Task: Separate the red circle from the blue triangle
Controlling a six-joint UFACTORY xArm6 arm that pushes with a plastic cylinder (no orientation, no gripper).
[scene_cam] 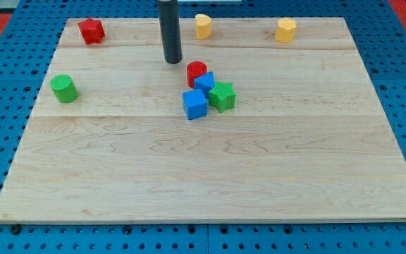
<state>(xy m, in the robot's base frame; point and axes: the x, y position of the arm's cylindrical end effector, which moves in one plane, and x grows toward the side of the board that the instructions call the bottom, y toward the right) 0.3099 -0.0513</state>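
The red circle (197,70) sits near the board's upper middle, touching the blue triangle (205,82) just below and to its right. A blue cube (195,104) lies below them and a green star (222,96) to the right, all in one tight cluster. My tip (173,61) is the lower end of the dark rod, standing to the upper left of the red circle with a small gap between them.
A red star (90,30) lies at the top left and a green circle (64,88) at the left. Two yellow blocks (203,25) (285,29) sit along the top edge. The wooden board (210,183) rests on a blue pegboard.
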